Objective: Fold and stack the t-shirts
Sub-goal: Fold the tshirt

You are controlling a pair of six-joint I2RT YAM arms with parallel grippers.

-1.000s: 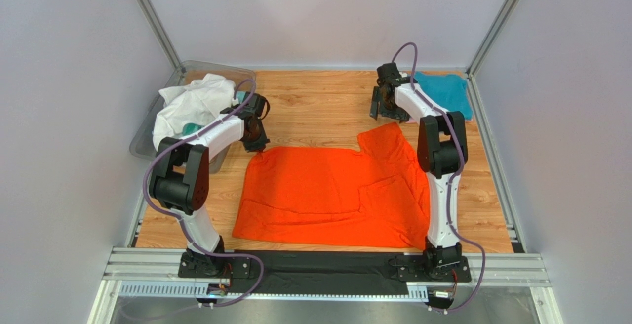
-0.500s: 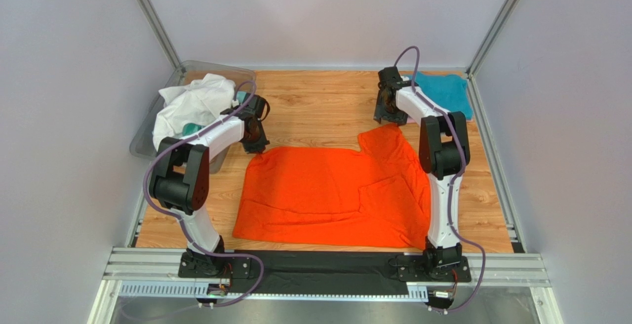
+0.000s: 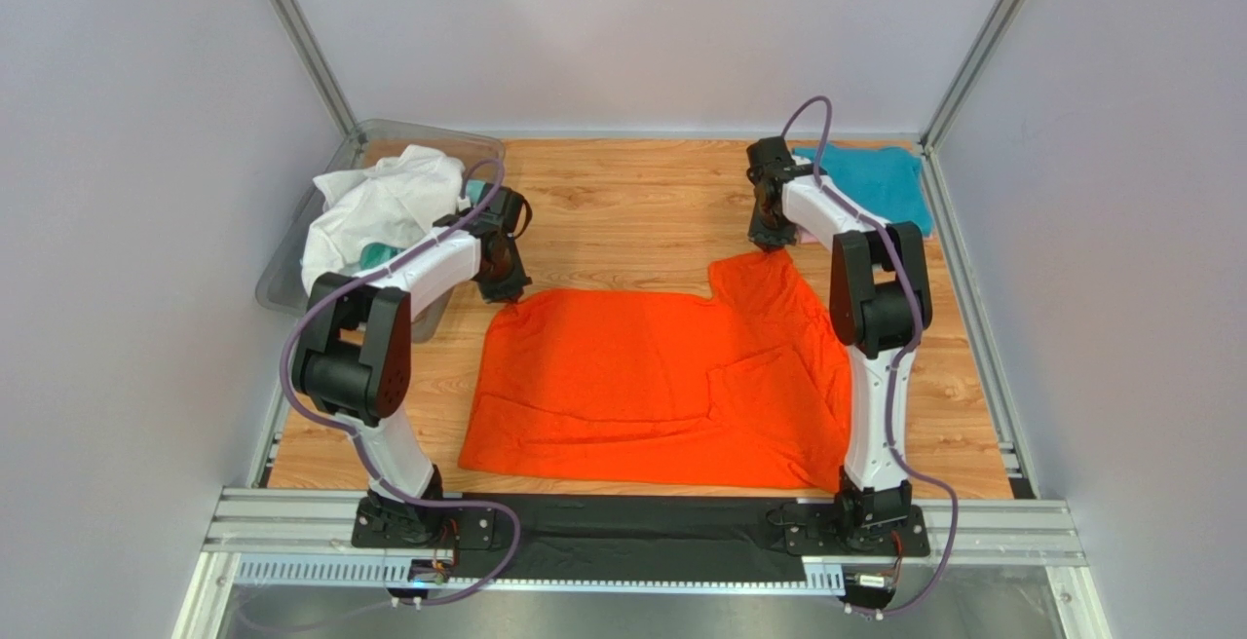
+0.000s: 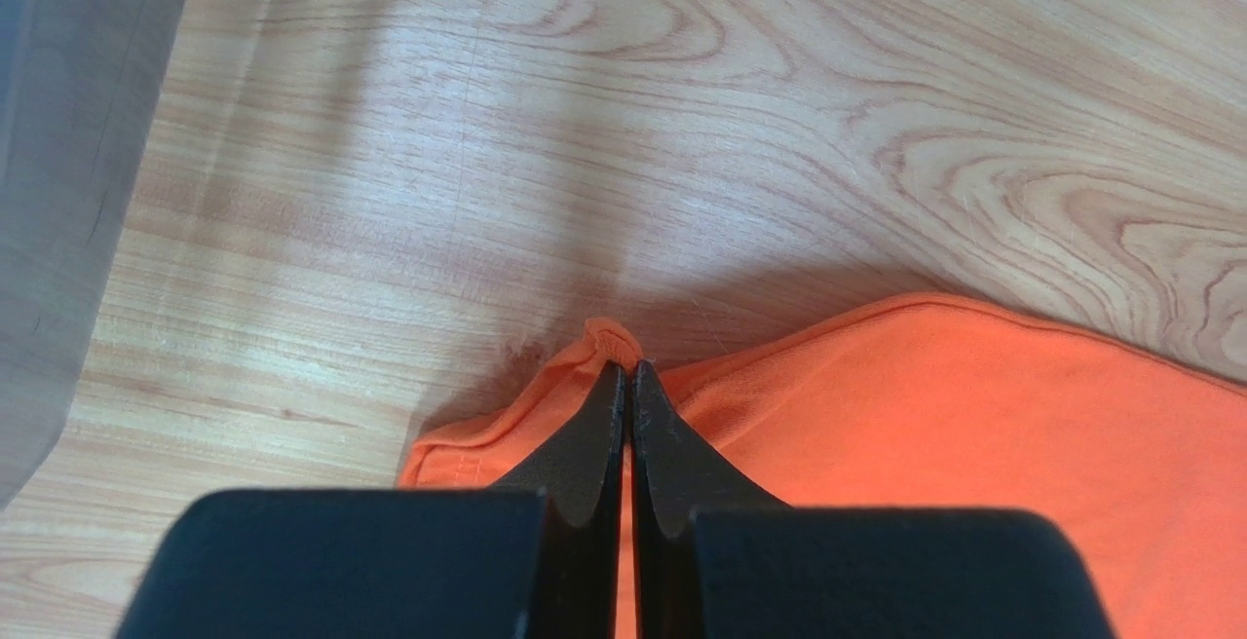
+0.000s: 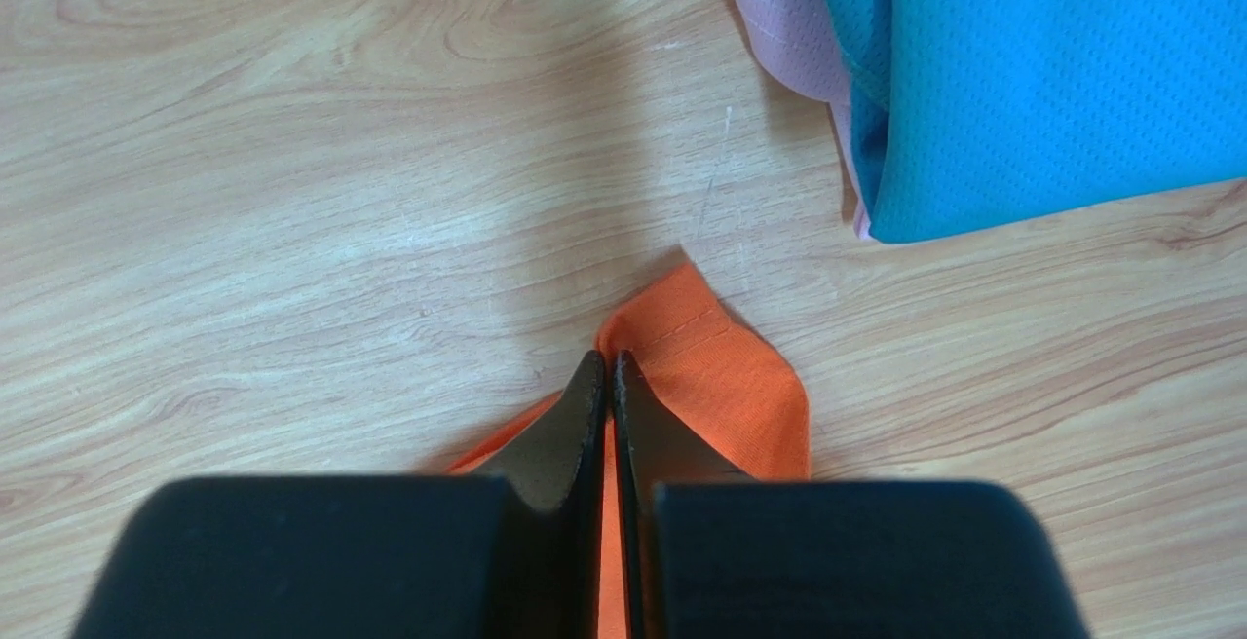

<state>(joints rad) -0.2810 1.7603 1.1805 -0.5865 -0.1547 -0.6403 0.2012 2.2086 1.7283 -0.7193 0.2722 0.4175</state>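
A bright orange t-shirt (image 3: 644,376) lies spread flat across the middle of the wooden table. My left gripper (image 3: 501,284) is shut on its far left corner; the left wrist view shows the orange cloth (image 4: 937,420) pinched up between the black fingers of the gripper (image 4: 630,370). My right gripper (image 3: 767,240) is shut on the shirt's far right corner, whose orange tip (image 5: 725,369) pokes out past the gripper (image 5: 608,362). A folded teal t-shirt (image 3: 878,179) lies at the back right, and the right wrist view shows this teal shirt (image 5: 1025,69) resting on a pink one (image 5: 783,26).
A clear plastic bin (image 3: 293,267) at the back left holds a crumpled white t-shirt (image 3: 373,201) with some teal cloth under it. Grey walls close in the table on three sides. A black strip (image 3: 644,530) runs along the near edge between the arm bases.
The right gripper came down onto the orange shirt's far right corner and closed from wide open to shut on it. The left arm and the shirt stayed put.
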